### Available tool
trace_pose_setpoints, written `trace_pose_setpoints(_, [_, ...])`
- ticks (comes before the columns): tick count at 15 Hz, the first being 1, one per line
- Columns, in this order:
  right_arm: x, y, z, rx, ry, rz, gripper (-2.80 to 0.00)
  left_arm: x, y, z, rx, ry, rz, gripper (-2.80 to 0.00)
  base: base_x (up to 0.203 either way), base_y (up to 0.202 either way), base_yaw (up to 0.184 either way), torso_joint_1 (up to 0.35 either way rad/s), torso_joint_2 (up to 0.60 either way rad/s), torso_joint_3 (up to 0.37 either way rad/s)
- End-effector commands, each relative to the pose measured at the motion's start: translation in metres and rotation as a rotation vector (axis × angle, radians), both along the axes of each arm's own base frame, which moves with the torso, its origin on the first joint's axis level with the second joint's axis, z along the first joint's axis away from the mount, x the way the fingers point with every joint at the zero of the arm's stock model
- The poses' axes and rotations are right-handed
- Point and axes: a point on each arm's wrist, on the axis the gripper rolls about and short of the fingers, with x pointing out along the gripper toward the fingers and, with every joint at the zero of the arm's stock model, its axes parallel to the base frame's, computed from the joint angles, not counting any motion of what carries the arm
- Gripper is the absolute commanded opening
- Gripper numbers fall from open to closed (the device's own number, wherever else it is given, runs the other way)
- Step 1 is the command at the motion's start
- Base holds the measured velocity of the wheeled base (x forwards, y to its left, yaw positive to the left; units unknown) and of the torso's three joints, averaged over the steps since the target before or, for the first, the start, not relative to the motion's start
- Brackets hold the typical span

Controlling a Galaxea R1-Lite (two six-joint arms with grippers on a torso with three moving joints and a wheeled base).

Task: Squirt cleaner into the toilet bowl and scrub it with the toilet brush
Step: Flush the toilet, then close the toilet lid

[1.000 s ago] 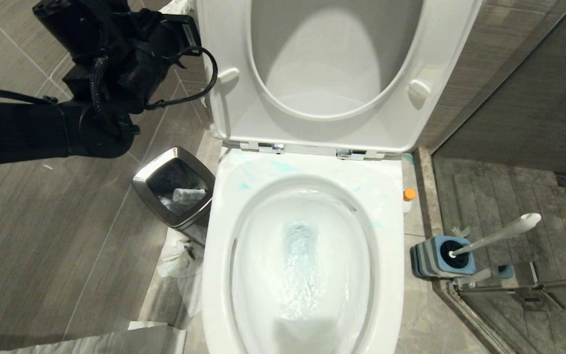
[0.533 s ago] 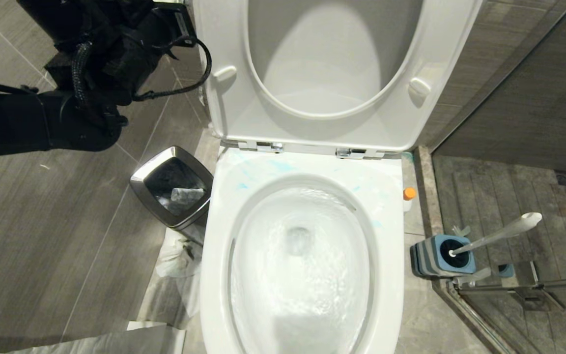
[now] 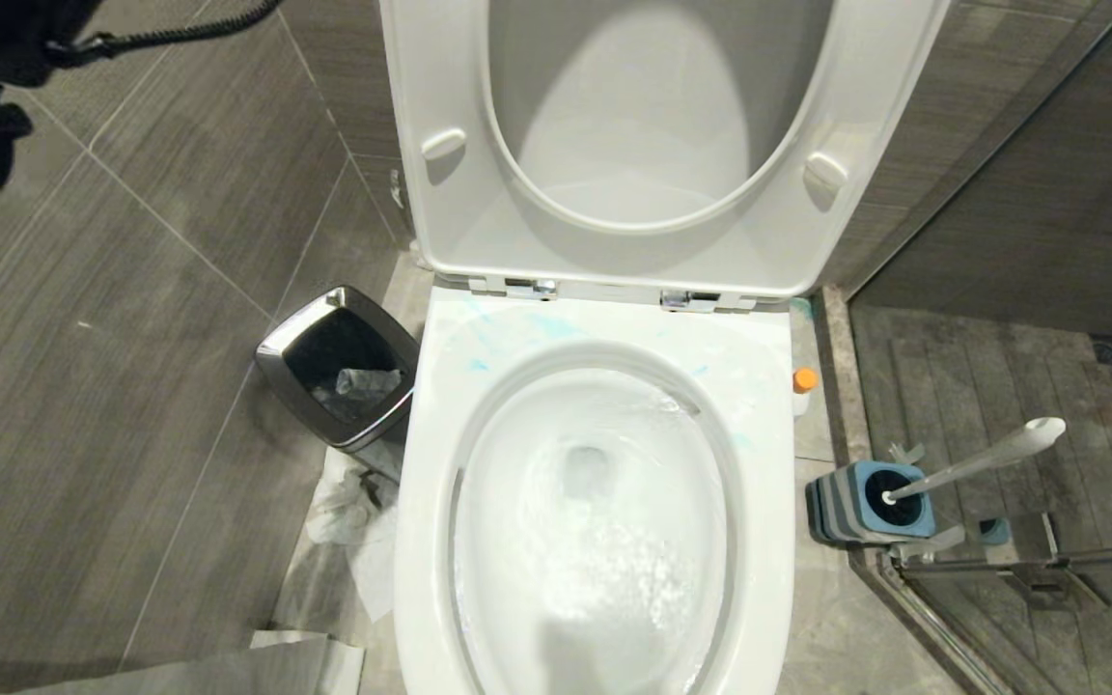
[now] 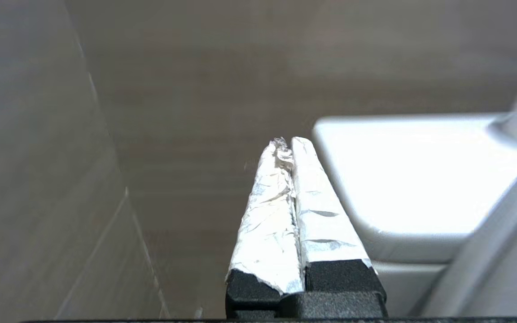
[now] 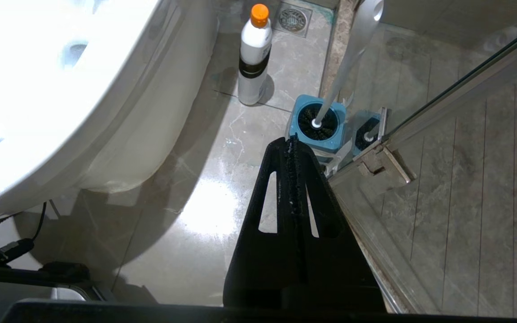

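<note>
The white toilet bowl (image 3: 768, 541) fills the middle of the head view, seat and lid raised, with water swirling inside and faint blue-teal streaks on its back rim. The cleaner (image 5: 255, 54), a white bottle with an orange cap (image 3: 804, 380), stands on the floor right of the bowl. The toilet brush (image 3: 986, 460) rests in its blue-grey holder (image 3: 860, 507) by the glass door. My left gripper (image 4: 286, 142), foil-wrapped, is shut and empty, up beside the white tank (image 4: 415, 179). My right gripper (image 5: 291, 140) is shut and empty, well above the floor, short of the holder (image 5: 319, 123).
A steel-rimmed black waste bin (image 3: 342, 367) stands left of the bowl, with crumpled white plastic (image 3: 348, 512) on the floor below it. A glass shower door with a metal hinge (image 3: 1019, 560) borders the right. A floor drain (image 5: 292, 18) lies behind the bottle.
My left arm has risen up and to the left, almost out of the head view. The water in the bowl has lost its blue tint and keeps swirling.
</note>
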Motion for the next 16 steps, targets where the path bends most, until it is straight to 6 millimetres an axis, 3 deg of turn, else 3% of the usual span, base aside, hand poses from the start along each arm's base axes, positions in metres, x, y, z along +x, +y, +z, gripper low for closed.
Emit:
trace_pose_setpoints(1, [0.001,0.0,-0.003,-0.001,0.011,0.0,-2.8,-0.053,0.012,0.025,-0.03,-0.092,-0.033,-2.8,0.0,0.0,0.0,0.0,0.0,0.0])
trace_pose_setpoints(4, [0.001,0.0,-0.003,-0.001,0.011,0.0,-2.8,-0.109,0.014,0.031,-0.035,-0.095,-0.131,-2.8,0.0,0.0,0.0,0.0,0.0,0.0])
trace_pose_setpoints(8, [0.001,0.0,-0.004,-0.001,0.013,0.0,-2.8,-0.16,0.025,0.012,0.041,-0.013,-0.237,-2.8,0.0,0.0,0.0,0.0,0.0,0.0])
trace_pose_setpoints(11, [0.001,0.0,-0.003,-0.001,0.01,0.0,-2.8,-0.167,0.023,-0.013,0.225,0.081,-0.409,-2.8,0.0,0.0,0.0,0.0,0.0,0.0])
trace_pose_setpoints(16, [0.001,0.0,-0.003,-0.001,0.011,0.0,-2.8,-0.147,0.014,-0.049,0.33,0.239,-0.51,-2.8,0.0,0.0,0.0,0.0,0.0,0.0])
